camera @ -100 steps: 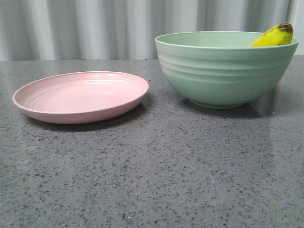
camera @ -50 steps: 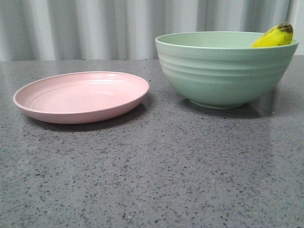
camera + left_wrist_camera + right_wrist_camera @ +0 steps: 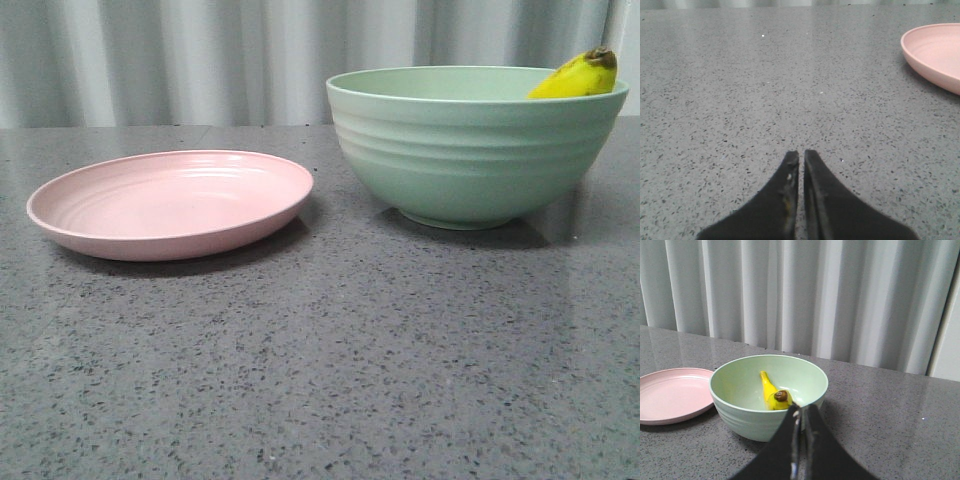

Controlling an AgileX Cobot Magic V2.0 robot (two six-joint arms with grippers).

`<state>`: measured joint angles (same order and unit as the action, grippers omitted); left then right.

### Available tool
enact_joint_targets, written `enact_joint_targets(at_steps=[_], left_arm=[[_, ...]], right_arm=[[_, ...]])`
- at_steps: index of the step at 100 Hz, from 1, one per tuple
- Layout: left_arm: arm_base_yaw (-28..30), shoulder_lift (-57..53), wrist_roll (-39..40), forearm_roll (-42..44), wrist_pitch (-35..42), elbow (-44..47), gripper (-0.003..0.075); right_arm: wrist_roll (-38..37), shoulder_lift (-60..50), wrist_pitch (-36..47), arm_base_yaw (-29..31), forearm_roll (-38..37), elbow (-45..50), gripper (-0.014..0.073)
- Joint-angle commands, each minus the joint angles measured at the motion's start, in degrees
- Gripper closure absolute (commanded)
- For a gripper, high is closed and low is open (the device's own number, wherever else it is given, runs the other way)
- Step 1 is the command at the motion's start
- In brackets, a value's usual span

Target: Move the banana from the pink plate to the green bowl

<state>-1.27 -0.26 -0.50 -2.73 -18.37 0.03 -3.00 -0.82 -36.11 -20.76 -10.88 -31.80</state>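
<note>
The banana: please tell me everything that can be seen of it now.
The banana is small, glossy, bright yellow and curved, like plastic. It lies inside the green bowl, leaning on the inner wall, thin stem end down toward the bottom, dark brown tip up at the rim. In the front view the tip shows above the rim. No gripper touches it.

The front view sits low, near table (image 3: 330, 380) level, facing forward to a grey curtain (image 3: 200, 60), with the pink plate (image 3: 170, 203) to the left and the green bowl (image 3: 470, 145) to the right, both close. The left wrist view looks from just above the table surface (image 3: 765, 90) past closed fingertips (image 3: 799, 162), sharing only the plate's edge (image 3: 935, 55) with the front view. The right wrist view looks from higher and farther back, down into the bowl (image 3: 769, 395) beside the plate (image 3: 672, 395), with the curtain (image 3: 815, 295) behind; it shares plate, bowl and curtain with the front view.
</note>
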Motion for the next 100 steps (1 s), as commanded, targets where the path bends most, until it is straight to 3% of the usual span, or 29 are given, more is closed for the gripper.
enact_joint_targets(at_steps=[1,64,85,100], left_arm=[[0.13,-1.82,0.50,-0.33,2.18,1.48,0.0738],[0.13,-1.82,0.50,-0.33,2.18,1.48,0.0739],[0.13,-1.82,0.50,-0.33,2.18,1.48,0.0739],[0.13,-1.82,0.50,-0.33,2.18,1.48,0.0739]], right_arm=[[0.00,-0.46,4.55,0.33,-0.93,-1.17,0.0669],[0.00,-0.72,6.43,1.23,-0.93,1.46,0.0669],[0.00,-0.73,15.97,11.94,0.37,11.75,0.0669],[0.00,-0.73,29.17,22.03,8.24,20.54,0.0669]])
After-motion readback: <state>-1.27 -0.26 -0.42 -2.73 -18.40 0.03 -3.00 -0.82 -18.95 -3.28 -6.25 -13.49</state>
